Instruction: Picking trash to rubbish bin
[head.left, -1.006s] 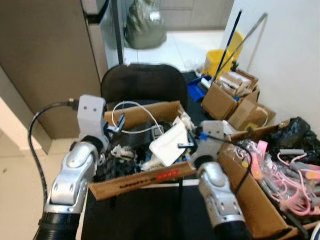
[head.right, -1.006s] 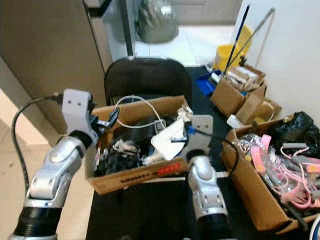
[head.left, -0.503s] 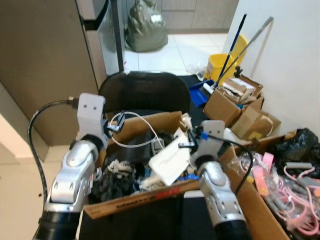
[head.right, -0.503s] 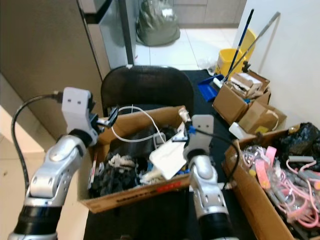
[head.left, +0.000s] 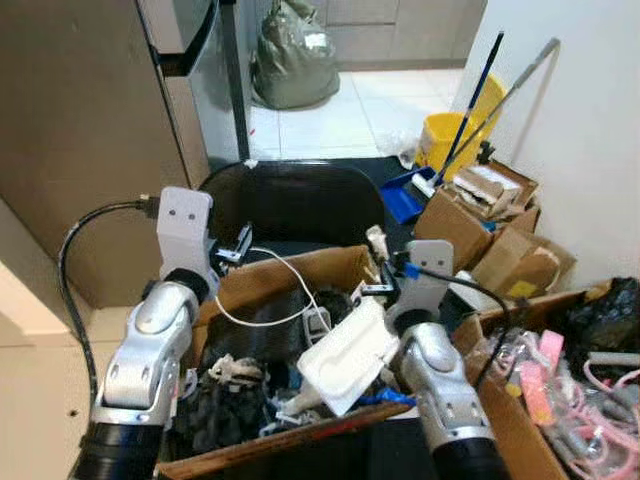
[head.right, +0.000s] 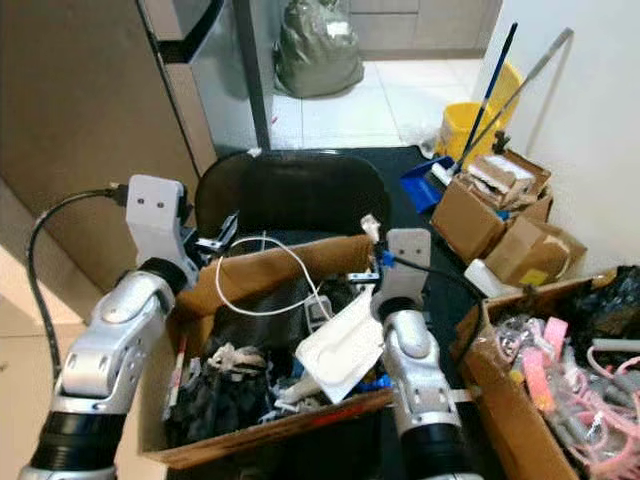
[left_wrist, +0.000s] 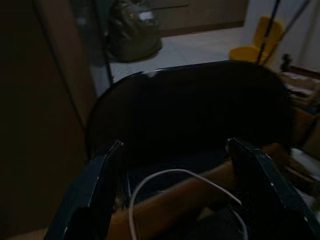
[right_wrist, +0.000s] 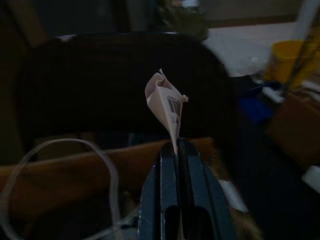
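**A pinch on a paper scrap, with clutter waiting below**

Left eye view: the right gripper sits just right of centre, clenched on a small crumpled paper scrap that pokes up above the far rim of the cardboard box. The left gripper, left of centre, hangs released over the box's far left corner, holding nothing. Behind the box, in the upper middle, is a black chair back. I cannot pick out a rubbish bin; a yellow bucket stands at upper right.

Right eye view: the same scrap stands near centre, and a white wire loops from the box beneath the left gripper. A white foam tray leans by the right forearm, lower centre.

Left wrist view: the left fingers stand wide apart, the wire arching between them over the box edge.

Right wrist view: the fingers at lower centre are pressed together on the scrap's middle, with more of it running down between them; a barcode shows on it.

Risk, as I judge it: the scrap could slip or tear free during a swing or walk and fall back into the box. The left fingers could also snag the wire and drag the clutter.
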